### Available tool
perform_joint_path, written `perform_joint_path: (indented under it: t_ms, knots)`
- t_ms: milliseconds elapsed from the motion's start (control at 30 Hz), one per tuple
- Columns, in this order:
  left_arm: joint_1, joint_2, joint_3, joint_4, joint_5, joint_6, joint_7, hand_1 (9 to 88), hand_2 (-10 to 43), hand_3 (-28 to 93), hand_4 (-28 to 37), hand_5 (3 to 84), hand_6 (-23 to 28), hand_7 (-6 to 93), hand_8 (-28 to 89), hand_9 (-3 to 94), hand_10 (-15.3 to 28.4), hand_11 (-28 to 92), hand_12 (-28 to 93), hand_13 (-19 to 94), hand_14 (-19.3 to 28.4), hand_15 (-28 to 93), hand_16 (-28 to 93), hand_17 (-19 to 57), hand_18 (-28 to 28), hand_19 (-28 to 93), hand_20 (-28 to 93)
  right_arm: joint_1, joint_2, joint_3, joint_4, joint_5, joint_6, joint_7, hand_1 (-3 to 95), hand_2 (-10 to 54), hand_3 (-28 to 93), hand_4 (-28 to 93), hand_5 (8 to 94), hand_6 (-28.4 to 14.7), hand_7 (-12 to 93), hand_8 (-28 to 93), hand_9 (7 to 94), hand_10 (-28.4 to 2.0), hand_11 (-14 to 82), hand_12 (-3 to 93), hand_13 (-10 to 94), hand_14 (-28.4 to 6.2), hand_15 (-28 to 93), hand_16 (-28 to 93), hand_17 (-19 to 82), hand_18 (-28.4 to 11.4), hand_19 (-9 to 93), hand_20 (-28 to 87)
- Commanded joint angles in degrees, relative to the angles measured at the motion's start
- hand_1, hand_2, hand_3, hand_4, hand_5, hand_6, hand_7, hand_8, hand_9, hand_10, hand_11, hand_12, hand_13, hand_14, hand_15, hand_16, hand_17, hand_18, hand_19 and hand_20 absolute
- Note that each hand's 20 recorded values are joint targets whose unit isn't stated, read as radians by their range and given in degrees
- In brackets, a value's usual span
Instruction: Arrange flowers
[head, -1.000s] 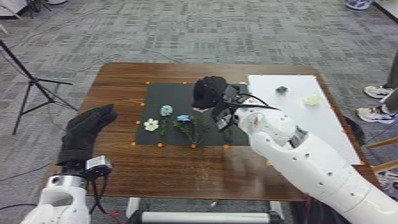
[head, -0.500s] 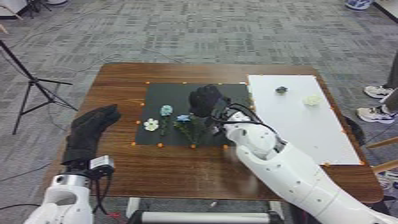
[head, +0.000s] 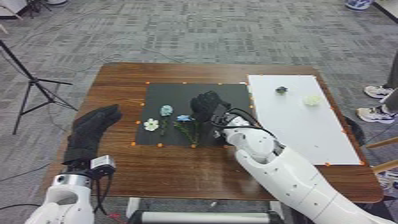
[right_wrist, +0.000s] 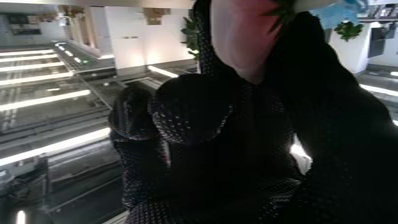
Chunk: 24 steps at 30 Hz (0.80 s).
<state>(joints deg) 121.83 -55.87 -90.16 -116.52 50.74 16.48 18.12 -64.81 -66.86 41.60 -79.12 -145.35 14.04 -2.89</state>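
- Robot's right hand (head: 207, 106) is over the black mat (head: 195, 91). Its thumb and fingers pinch a pink flower (right_wrist: 238, 37), so the flower is right inside the hand.
- Left hand (head: 92, 124) is out to the left of the mat, with its fingers straight and nothing in it.
- A big white sheet (head: 311, 137) is on the right, with a pale yellow flower (head: 312, 100) and a little dark flower (head: 282, 90) on it.
- Two blue flowers (head: 185, 118) and a white flower (head: 151, 124) lie left of the right hand.
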Motion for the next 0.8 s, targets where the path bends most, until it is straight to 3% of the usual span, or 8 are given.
perform_joint_path:
  t_ms: [33,800]
  knots:
    - [-0.1,-0.55,0.65,0.12,0.14,-0.64,-0.34,27.0,-2.9,72,-17.5,51.1,1.4,20.2,-8,50.8,12.6,21,14,41,16.1,18,1,6.0,11.5,8,18,1.0,-0.2,0.4,-0.2,0.9,0.4,1.5,55.0,-6.5,60,-26,78.4,5.3,28,-5,87.4,-7.3,10.0,14.2,85,-6.7,65,36,43,-23.9,91,56]
    - [-0.3,-0.15,0.64,0.18,0.15,-0.69,-0.67,26.9,-3.2,72,-17.3,50.9,1.4,20.2,-8,50.8,12.6,21,14,41,16.1,18,1,6.0,11.5,8,18,1.3,0.7,0.1,-2.8,5.5,-1.2,2.6,43.0,-9.4,61,-16,76.3,2.4,24,-2,84.5,-9.5,13.9,11.2,84,-7.2,66,36,43,-25.0,92,56]
